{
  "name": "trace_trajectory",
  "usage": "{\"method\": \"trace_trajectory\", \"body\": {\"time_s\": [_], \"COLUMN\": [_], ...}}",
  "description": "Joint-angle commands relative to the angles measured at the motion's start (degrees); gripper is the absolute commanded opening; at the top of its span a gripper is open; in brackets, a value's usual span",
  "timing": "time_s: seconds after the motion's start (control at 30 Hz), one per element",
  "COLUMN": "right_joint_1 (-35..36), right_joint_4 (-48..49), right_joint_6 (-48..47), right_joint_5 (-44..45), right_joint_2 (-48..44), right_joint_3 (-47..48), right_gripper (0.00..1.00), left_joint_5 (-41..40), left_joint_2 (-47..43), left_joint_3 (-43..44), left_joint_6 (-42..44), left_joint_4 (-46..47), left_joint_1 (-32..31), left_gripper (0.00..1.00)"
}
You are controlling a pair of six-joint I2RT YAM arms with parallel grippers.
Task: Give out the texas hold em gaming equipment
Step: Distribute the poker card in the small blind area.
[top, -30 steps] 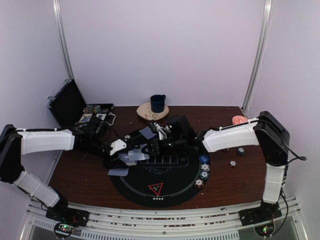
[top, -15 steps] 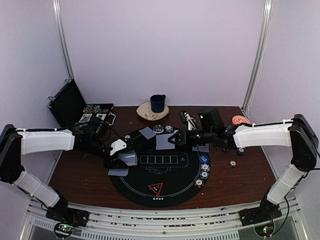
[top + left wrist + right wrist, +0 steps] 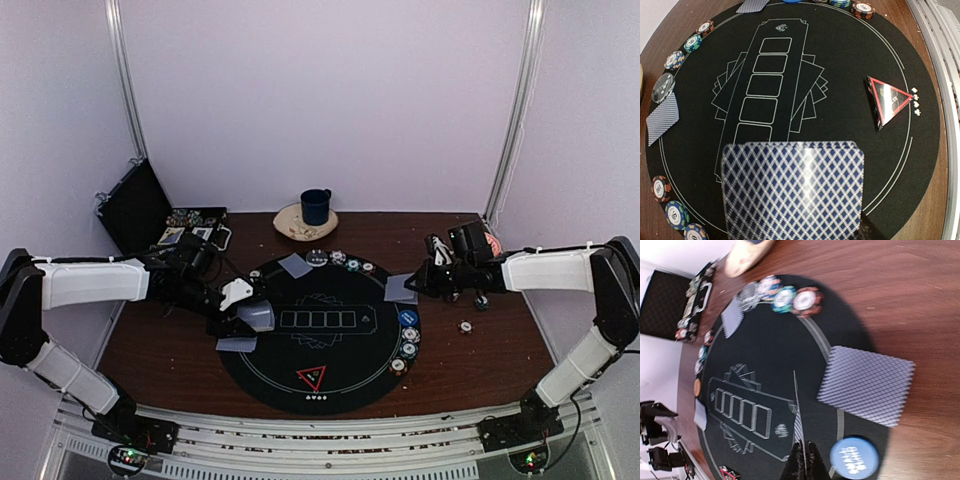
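The open black case [image 3: 140, 210] far left is holding chips [image 3: 186, 215]. My left pincer [image 3: 245, 319], reaching low over the left edge of the mat [image 3: 340, 362], is gripping the deck [image 3: 795, 195]; my right pincer [image 3: 802, 466], stretched out by the mat's right edge, is pinching one card [image 3: 798, 426] edge-on.

The brown desk [image 3: 160, 350] carries a round black mat [image 3: 345, 350] at its centre, an open black case [image 3: 135, 208] (lid raised) far left, a beige saucer [image 3: 290, 226] behind, a loose chip [image 3: 465, 326] right, and a card [image 3: 400, 289] straddling the mat's right rim.
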Motion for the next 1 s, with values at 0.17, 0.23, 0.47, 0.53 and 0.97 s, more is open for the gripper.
{"method": "trace_trajectory", "body": {"time_s": [0.17,0.23,0.47,0.53,0.97], "right_joint_1": [-2.96,-3.20,-3.81,-3.88,-5.59], "right_joint_4": [-0.28,-0.78,0.16,0.52,1.00], "right_joint_6": [-1.79,-1.92,-0.82,-0.37,1.03], "right_joint_5": [-2.25,-2.15,-5.27,-6.59,-10.01], "right_joint_2": [3.98,4.87,8.77,9.32,13.19], "right_joint_3": [0.59,1.41,4.17,4.65,8.30], "right_gripper": [0.00,0.00,0.00,0.00,0.01], "left_joint_5": [1.63,1.62,1.53,1.53,1.66], "left_joint_2": [0.28,0.12,0.42,0.53,0.88], "left_joint_3": [0.72,0.74,0.76,0.76,0.85], "left_joint_6": [0.88,0.93,0.91,0.90,1.07], "left_joint_4": [1.33,1.35,1.37,1.40,1.36], "left_joint_1": [-0.40,-0.39,-0.37,-0.41,-0.34], "left_gripper": [0.05,0.06,0.05,0.06,0.06]}}
